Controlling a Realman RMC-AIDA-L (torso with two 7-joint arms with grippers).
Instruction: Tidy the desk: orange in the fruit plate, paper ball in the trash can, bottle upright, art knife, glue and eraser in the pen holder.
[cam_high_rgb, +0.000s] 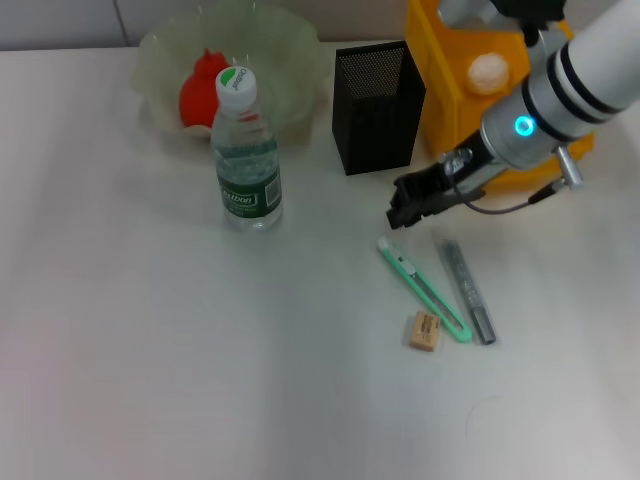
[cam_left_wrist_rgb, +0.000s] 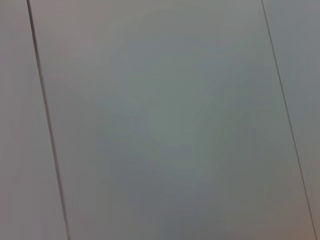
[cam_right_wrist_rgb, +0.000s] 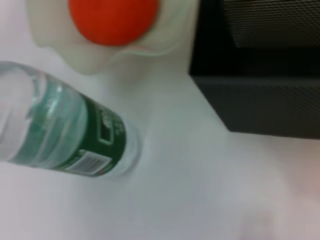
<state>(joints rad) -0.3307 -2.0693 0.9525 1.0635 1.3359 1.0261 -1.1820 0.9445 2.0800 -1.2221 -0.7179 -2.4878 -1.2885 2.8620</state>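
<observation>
Already sorted: orange (cam_high_rgb: 201, 88) in the fruit plate (cam_high_rgb: 160, 50), paper ball (cam_high_rgb: 488, 72) in the trash can (cam_high_rgb: 445, 95), bottle (cam_high_rgb: 245, 160) upright on the desk (cam_high_rgb: 150, 350). Still loose on the desk: art knife (cam_high_rgb: 424, 289), glue (cam_high_rgb: 466, 290) lying alongside it, eraser (cam_high_rgb: 425, 331) touching the knife's near end. Right gripper (cam_high_rgb: 400, 214) hovers just above the knife's far tip, in front of the pen holder (cam_high_rgb: 377, 105); it stands closed. Left arm out of sight. Knife likely light, stiff, slick plastic, lying flat; pinch across the narrow body near mid-length so it won't swing. Glue is close, so stray contact is a risk.
</observation>
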